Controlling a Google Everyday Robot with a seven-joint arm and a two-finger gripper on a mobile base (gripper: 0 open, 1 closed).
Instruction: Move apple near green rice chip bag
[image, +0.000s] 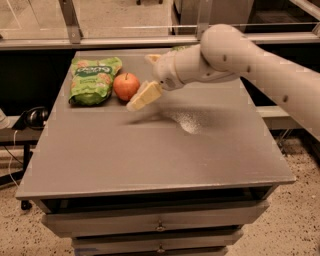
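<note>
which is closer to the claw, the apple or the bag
The apple. It sits just left of the claw, between the claw and the green bag, which lies further left.
</note>
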